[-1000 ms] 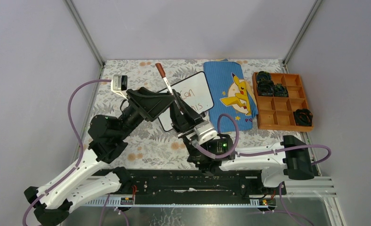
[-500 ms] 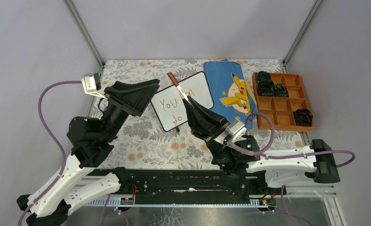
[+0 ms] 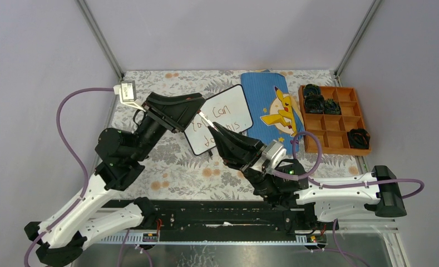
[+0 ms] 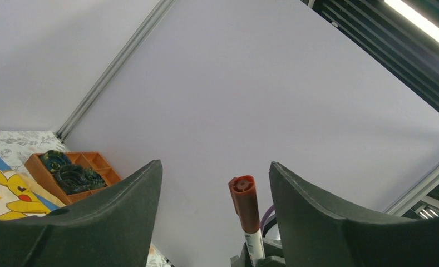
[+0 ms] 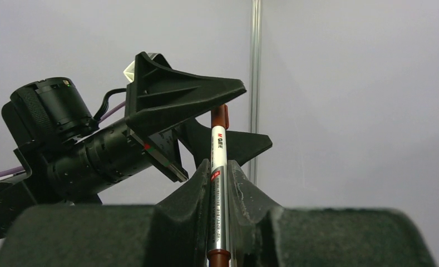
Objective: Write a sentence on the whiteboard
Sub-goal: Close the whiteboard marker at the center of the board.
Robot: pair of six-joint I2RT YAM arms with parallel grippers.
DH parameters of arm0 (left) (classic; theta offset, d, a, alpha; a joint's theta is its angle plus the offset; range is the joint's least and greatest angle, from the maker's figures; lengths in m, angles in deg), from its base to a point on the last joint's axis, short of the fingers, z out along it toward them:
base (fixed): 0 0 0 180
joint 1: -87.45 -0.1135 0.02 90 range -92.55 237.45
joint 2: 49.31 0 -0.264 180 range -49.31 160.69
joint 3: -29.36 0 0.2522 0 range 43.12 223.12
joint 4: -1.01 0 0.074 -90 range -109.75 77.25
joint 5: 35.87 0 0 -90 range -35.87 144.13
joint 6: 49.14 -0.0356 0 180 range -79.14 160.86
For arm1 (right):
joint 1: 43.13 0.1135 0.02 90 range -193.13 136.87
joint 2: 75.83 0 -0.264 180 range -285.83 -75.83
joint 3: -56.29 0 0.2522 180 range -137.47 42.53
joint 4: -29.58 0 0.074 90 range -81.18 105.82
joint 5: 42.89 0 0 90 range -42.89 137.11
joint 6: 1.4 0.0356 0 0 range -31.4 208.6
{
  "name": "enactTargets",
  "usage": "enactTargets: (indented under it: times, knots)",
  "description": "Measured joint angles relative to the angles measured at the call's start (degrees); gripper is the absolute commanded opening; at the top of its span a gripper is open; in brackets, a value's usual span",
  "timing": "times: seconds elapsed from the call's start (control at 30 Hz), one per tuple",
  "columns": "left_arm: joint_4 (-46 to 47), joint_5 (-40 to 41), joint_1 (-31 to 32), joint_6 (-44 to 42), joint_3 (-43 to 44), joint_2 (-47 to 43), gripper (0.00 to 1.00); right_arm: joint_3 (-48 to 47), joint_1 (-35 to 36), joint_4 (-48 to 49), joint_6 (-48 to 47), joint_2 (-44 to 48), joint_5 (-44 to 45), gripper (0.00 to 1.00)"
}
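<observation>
The whiteboard (image 3: 231,105) lies tilted on the floral table cover. The red-brown sentence (image 3: 221,111) on it shows "can" clearly; the other words are partly hidden by the arms. My right gripper (image 3: 216,131) is shut on a white marker (image 3: 204,118) and holds it above the board. In the right wrist view the marker (image 5: 218,150) stands clamped in my right gripper (image 5: 218,166). My left gripper (image 3: 197,109) is open around the marker's red-brown cap end. In the left wrist view the cap (image 4: 243,196) stands inside my left gripper (image 4: 216,167), untouched, nearer the right finger.
A blue cloth with a yellow cartoon figure (image 3: 275,108) lies right of the board. An orange compartment tray (image 3: 339,136) with black items stands at the far right. Metal frame posts rise at the back corners.
My left gripper has swung right to the marker, so the cap end now sits between its open fingers. My right gripper has tilted the marker lower, toward the left.
</observation>
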Motion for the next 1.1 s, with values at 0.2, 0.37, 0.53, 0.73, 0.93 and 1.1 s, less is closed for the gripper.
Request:
enactTargets:
  times: [0.2, 0.37, 0.53, 0.73, 0.93, 1.1]
  knots:
    - [0.0, -0.2, 0.0, 0.0, 0.1, 0.5, 0.67, 0.0, 0.0, -0.2, 0.4, 0.0, 0.0, 0.0]
    - [0.0, 0.1, 0.0, 0.0, 0.1, -0.4, 0.62, 0.0, 0.0, 0.1, 0.4, 0.0, 0.2, 0.0]
    - [0.0, 1.2, 0.0, 0.1, 0.0, -2.0, 0.52, 0.0, 0.0, 0.3, 0.4, 0.0, 0.3, 0.0]
    - [0.1, 1.2, 0.0, 0.2, 0.0, -2.4, 0.43, 0.0, 0.0, 0.3, 0.4, -0.2, 0.3, 0.0]
    - [0.1, 0.7, 0.0, 0.7, 0.0, -1.6, 0.3, 0.0, 0.0, 0.3, 0.3, -0.5, 0.3, 0.0]
    - [1.0, -0.4, 0.0, 2.3, -0.1, -0.9, 0.0, 0.0, 0.0, 0.3, -0.1, -0.7, 1.3, 0.0]
